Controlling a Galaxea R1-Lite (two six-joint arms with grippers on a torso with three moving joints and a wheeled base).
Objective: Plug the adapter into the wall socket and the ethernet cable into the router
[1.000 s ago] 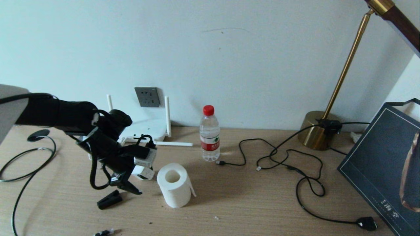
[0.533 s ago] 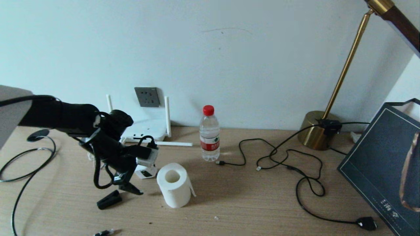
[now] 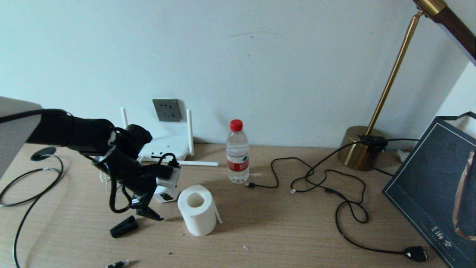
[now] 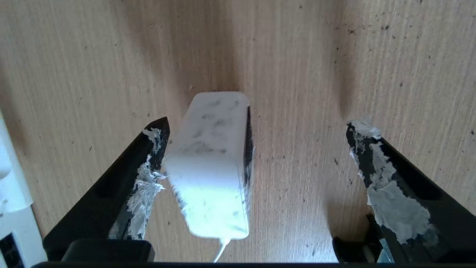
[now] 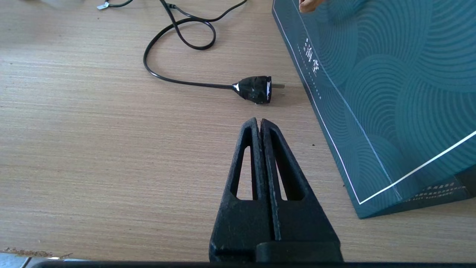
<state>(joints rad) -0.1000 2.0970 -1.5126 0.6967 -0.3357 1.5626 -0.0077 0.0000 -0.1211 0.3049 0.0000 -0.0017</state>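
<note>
The desk carries the whole job, with the wall socket on the wall at its far edge, at about eleven o'clock from the desk's middle, and the router directly below it. Over the last second the left gripper has crept right, toward the paper roll, and settled around the adapter. Its fingers are spread wide: one pad is just beside the cube, the other well apart. The adapter lies on the wood with nothing clamped, so the grasp probably comes next. The right gripper is parked near the teal box, fingers pressed together on nothing. A paper roll at the adapter's four o'clock and a black clip at seven o'clock crowd the lift. A water bottle stands at the socket's four o'clock, off the direct path.
</note>
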